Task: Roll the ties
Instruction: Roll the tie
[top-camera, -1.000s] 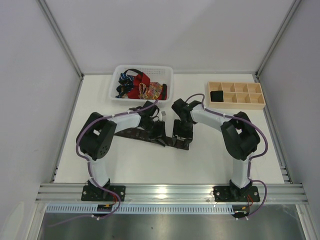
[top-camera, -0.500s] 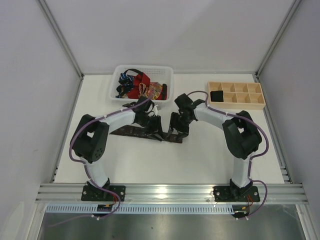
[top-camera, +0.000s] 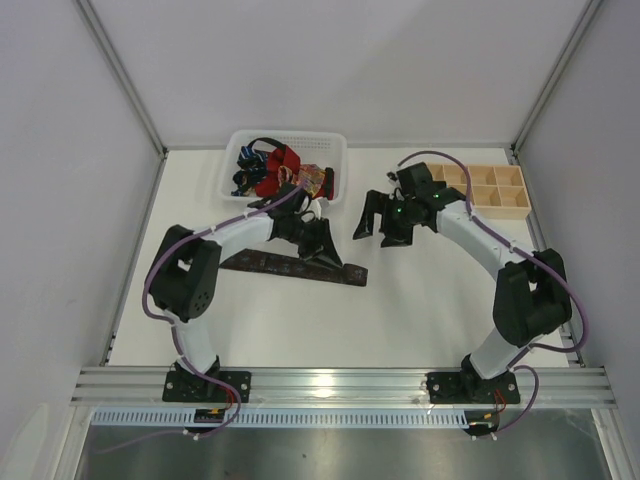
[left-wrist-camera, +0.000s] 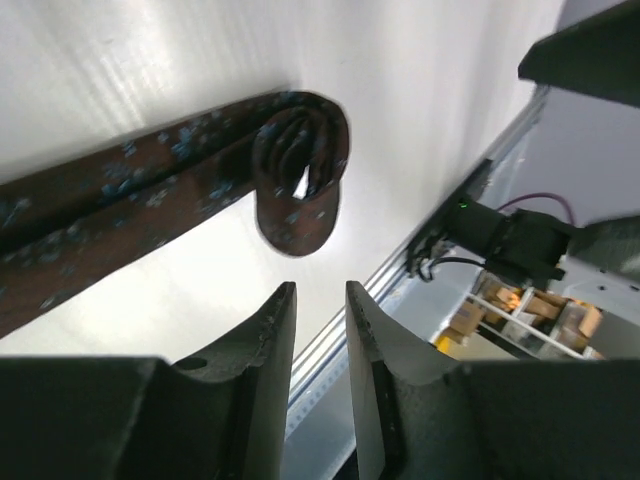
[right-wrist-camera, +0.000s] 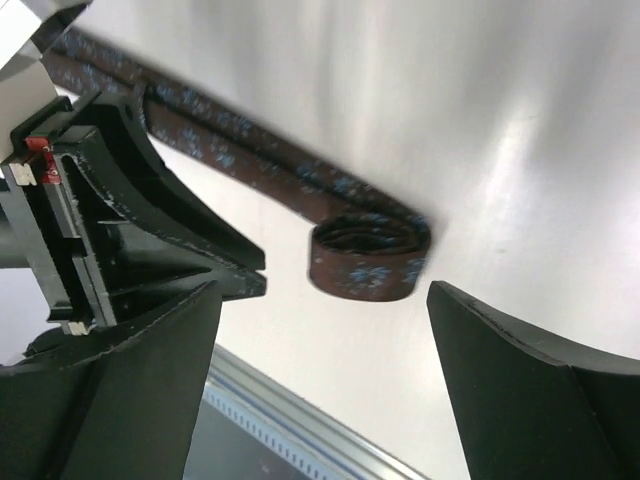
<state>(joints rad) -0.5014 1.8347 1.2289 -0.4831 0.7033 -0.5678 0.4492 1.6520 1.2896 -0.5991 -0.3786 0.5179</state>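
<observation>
The dark tie (top-camera: 285, 266) lies flat across the middle of the table (top-camera: 420, 310), running left to right. Its right end is wound into a small roll (left-wrist-camera: 300, 185). My left gripper (left-wrist-camera: 318, 300) hangs near that roll without touching it. Its fingers are nearly together, with a thin gap and nothing between them. My right gripper (top-camera: 383, 220) is up off the tie, on the far side of the roll, spread wide and empty. Further back, more ties (top-camera: 270, 172), red, blue and orange, sit heaped in the basket (top-camera: 285, 134). The tray (top-camera: 475, 211) stands at the far right.
</observation>
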